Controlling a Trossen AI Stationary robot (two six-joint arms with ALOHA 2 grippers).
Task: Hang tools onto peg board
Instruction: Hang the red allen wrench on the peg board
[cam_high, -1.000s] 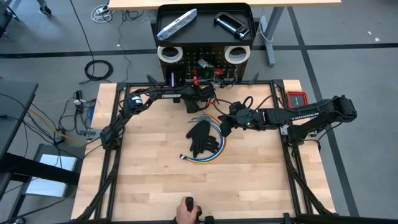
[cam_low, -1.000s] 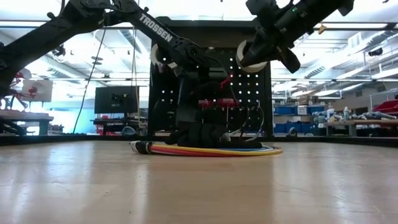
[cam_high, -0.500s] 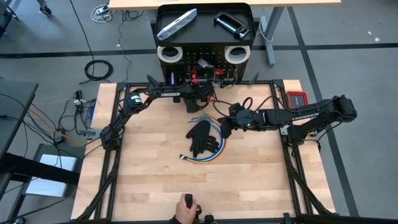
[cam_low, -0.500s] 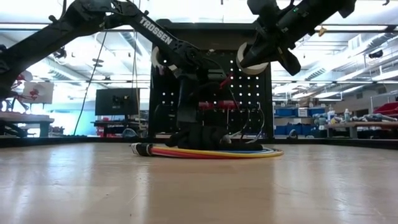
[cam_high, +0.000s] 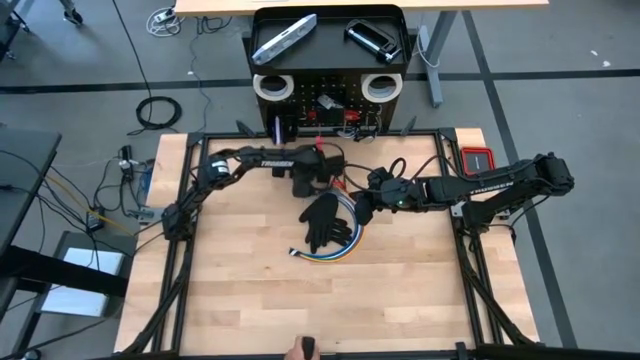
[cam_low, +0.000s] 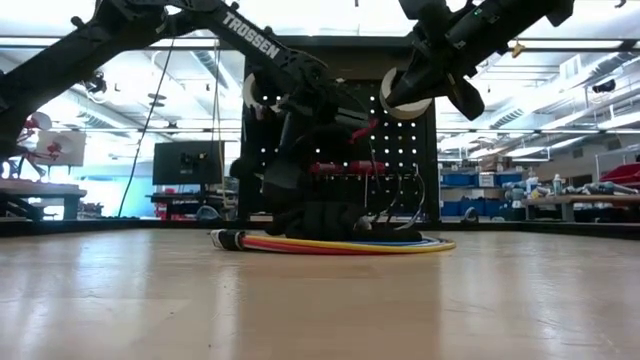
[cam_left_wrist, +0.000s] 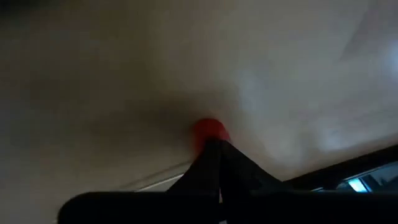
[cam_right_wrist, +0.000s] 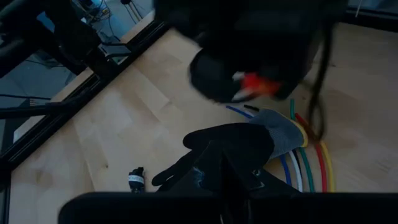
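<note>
From above, your left gripper (cam_high: 312, 183) sits over the far middle of the table (cam_high: 240, 280), just short of the peg board (cam_high: 328, 100), its jaws pressed together. A red tip shows at the jaws, so you appear to be pinching a small red-handled tool (cam_high: 322, 146), though the view is too coarse to be sure. The right gripper (cam_high: 362, 200) hangs just beside the black glove (cam_high: 325, 222), which lies on the coil of coloured cables (cam_high: 340, 245); its jaws are closed too, on nothing I can make out. On the board's top tray lie the flat bar (cam_high: 284, 39) and the clamp (cam_high: 372, 38); both tape rolls (cam_high: 272, 87) already hang below.

From table height, the left arm reaches down in front of the board's holes (cam_low: 400, 150), with red tools (cam_low: 340, 167) already hung at mid height. Pick a free peg clear of those and approach square to the panel.

In the left wrist view, the closed jaws meet on a red tip (cam_left_wrist: 208, 129); everything beyond is blurred, so do not steer by this picture.

In the right wrist view, the closed right jaws point at the glove (cam_right_wrist: 230, 146), with the left arm's dark bulk and an orange-red bit (cam_right_wrist: 258, 83) beyond. Keep the right arm parked there, out of the left arm's path.
</note>
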